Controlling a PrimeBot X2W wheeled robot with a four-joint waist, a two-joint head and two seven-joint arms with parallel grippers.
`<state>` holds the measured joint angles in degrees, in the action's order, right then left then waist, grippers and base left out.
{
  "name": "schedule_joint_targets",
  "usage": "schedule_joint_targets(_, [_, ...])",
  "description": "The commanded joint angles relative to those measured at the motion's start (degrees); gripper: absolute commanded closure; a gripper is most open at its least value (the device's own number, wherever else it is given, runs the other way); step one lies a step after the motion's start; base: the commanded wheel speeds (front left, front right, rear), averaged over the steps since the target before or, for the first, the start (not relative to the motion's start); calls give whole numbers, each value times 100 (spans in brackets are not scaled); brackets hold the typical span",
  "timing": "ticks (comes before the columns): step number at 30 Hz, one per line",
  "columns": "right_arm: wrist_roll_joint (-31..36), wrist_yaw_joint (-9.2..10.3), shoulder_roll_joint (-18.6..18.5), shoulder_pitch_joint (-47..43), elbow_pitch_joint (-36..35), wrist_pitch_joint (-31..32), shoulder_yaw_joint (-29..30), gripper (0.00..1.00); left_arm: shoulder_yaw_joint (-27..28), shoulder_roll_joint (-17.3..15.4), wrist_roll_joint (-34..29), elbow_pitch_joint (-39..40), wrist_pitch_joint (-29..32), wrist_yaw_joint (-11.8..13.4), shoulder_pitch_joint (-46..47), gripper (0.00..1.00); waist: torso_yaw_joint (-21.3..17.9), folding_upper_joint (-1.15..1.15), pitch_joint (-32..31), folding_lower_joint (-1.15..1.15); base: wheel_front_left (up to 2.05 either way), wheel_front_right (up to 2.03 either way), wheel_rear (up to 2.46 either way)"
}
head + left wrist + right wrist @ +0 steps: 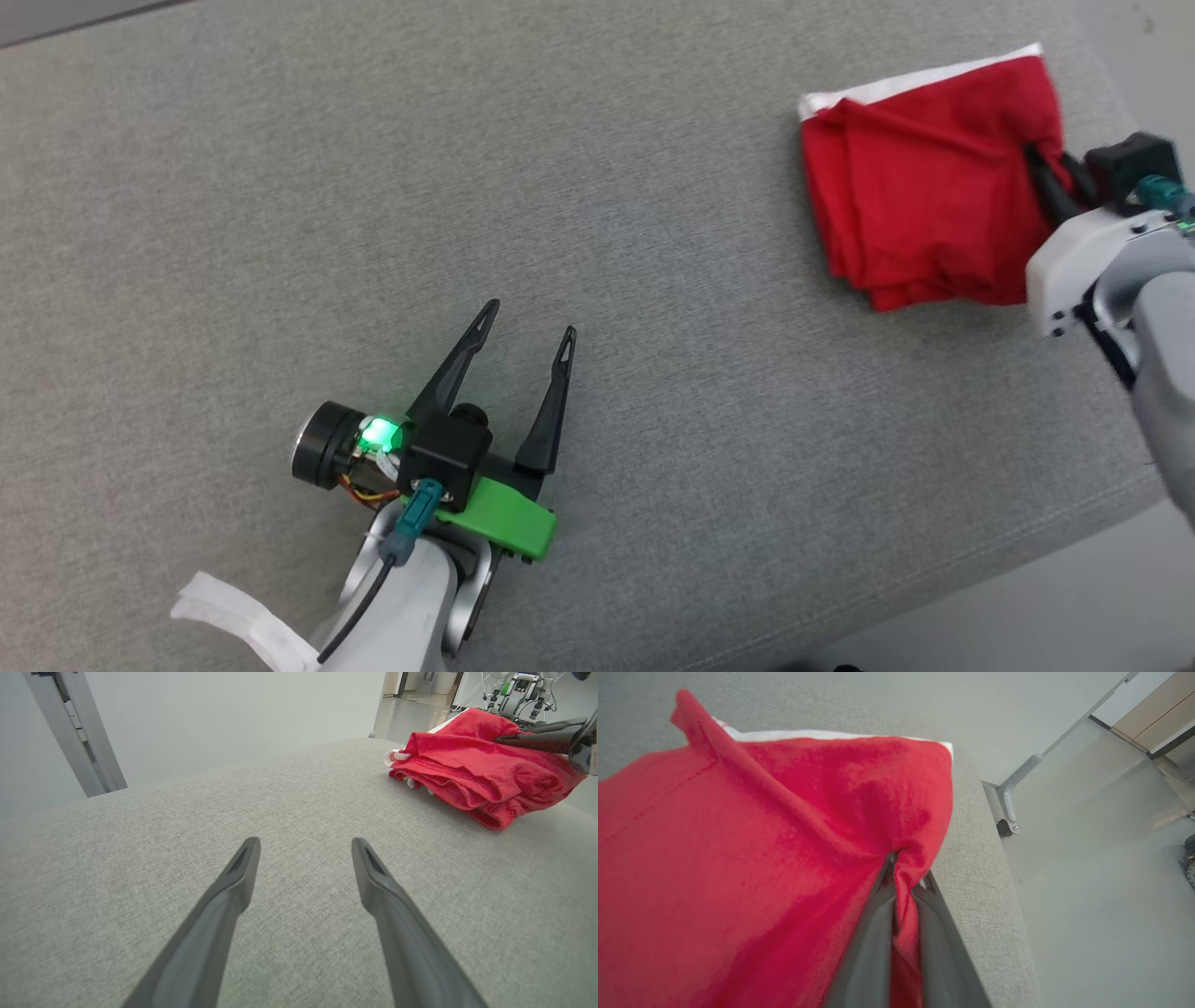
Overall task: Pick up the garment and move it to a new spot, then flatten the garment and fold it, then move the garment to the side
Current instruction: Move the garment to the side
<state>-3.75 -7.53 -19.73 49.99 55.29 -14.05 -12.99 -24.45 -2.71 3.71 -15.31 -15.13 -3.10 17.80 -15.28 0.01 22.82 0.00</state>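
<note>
Step in hand is judged to be the last one, the move to the side: the garment (920, 177) is already folded into a compact red stack with a white band showing along its far edge. It lies at the right end of the grey padded surface (467, 187), close to the edge.

The right gripper (906, 870) is pressed together on a pinch of the garment's top layer at the corner nearest the edge, and the cloth is bunched between the fingers. The left gripper (529, 317) is spread wide, holds nothing and hangs low over bare surface, well apart from the garment.

If this spot is accepted as final, a clean release is called for: jaws opened, then a straight back-out so the fold isn't dragged open or pulled over the edge. No left arm input is judged necessary.

The surface is woven grey fabric, flat, with a seam along the near side. The room has a pale smooth floor, a metal leg on a caster (1008, 807), a grey post (74, 732) against a plain wall, and other robot hardware (518, 690) far back.
</note>
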Motion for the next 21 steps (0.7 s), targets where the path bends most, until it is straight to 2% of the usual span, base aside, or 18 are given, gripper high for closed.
schedule_joint_targets(1, [48, 10, -196, 225, 123, 22, -50, 100, 1, -36, -14, 30, -1, -25, 148, 0, 595, -1, 538, 0, 0, 0, 0])
schedule_joint_targets(8, [211, 9, -1084, 997, 768, 193, 62, 100, -77, -36, 24, 118, -1, 26, 334, 0, 1000, -1, 874, 0, 0, 0, 0])
schedule_joint_targets(10, [268, 10, -1246, 1175, 911, 196, 224, 87, -69, -36, 34, 117, -1, 57, 368, 0, 1055, -1, 932, 0, 0, 0, 0])
schedule_joint_targets(11, [294, 10, -1307, 1250, 969, 170, 325, 73, -62, -36, 37, 117, -1, 67, 379, 0, 1069, -1, 947, 0, 0, 0, 0])
schedule_joint_targets(12, [362, 10, -1350, 1310, 1028, 135, 446, 51, -56, -36, 33, 116, -1, 62, 386, 0, 1082, -1, 957, 0, 0, 0, 0])
schedule_joint_targets(13, [428, 10, -1384, 1356, 1056, 111, 559, 6, -51, -36, 29, 111, -1, 63, 388, 0, 1089, -1, 963, 0, 0, 0, 0])
schedule_joint_targets(14, [524, 10, -1437, 1418, 1063, 59, 723, 0, -34, -39, 21, 99, 0, 62, 393, 0, 1094, -1, 967, 0, 0, 0, 0])
schedule_joint_targets(17, [811, 10, -1400, 1465, 963, -41, 1227, 0, 40, -45, 22, 68, 0, 95, 409, 0, 1083, -1, 929, 0, 0, 0, 0])
schedule_joint_targets(21, [1203, 10, -1056, 1272, 491, -110, 1995, 0, 159, -46, 85, 80, 3, 168, 382, 0, 1049, -1, 783, 0, 0, 0, 0])
